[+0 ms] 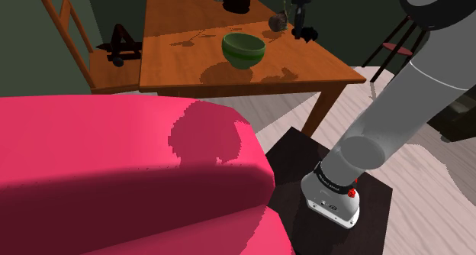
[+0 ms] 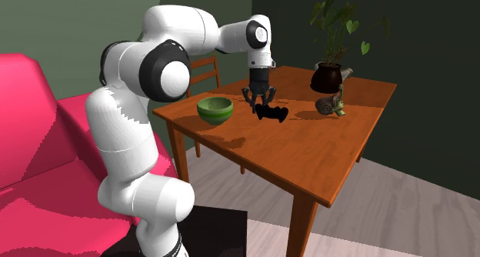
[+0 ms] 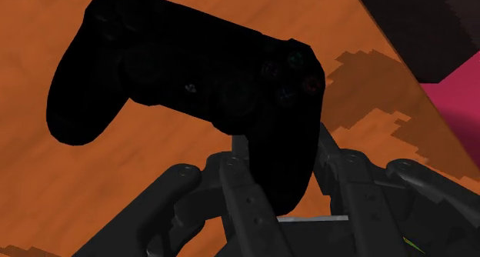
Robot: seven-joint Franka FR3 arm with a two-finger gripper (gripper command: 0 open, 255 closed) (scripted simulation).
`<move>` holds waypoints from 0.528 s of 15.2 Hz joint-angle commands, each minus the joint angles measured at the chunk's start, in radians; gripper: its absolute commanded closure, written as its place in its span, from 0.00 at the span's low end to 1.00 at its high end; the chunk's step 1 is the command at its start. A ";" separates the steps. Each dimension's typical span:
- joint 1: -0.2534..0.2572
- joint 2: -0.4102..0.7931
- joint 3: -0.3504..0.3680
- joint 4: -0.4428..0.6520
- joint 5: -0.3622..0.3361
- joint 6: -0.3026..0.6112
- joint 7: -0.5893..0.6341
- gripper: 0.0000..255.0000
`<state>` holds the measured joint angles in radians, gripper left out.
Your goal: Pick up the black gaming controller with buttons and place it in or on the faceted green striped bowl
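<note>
Gripper [image 2: 260, 103] clamps black controller [image 3: 192, 71] by one handle.
Long axis crosswise to the jaws; green bowl [image 2: 215, 109] lies near, to the second exterior view's left.

A wooden table [image 1: 313, 62] [image 2: 331, 151] with an orange-brown top stands on a pale plank floor [image 1: 427, 177], bearing a leafy potted plant [image 2: 333, 44] in a dark pot and, just beside the pot, a small grey-brown figurine [image 2: 331, 104] [image 1: 278, 22]. A wooden chair [image 1: 70, 28] is drawn up at the table's left side in the shoulder view, with a small black object [image 1: 122, 46] lying on its seat. A bright pink sofa [image 1: 114, 177] [image 2: 31, 140] sits near the table, before dark green walls.
</note>
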<state>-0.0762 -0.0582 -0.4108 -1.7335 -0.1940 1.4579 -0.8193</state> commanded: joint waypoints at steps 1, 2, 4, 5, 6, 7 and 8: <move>0.000 0.007 0.000 0.036 0.002 -0.029 -0.006 1.00; 0.000 0.010 0.000 0.052 0.003 -0.042 -0.009 1.00; 0.000 0.016 0.000 0.086 0.004 -0.070 -0.015 1.00; 0.000 0.019 -0.001 0.103 0.005 -0.084 -0.018 1.00; 0.000 0.023 -0.001 0.120 0.006 -0.097 -0.021 1.00; -0.001 0.027 -0.001 0.138 0.006 -0.111 -0.025 1.00; -0.001 0.031 -0.002 0.157 0.007 -0.125 -0.028 1.00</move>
<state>-0.0762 -0.0301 -0.4112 -1.5943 -0.1868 1.3468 -0.8423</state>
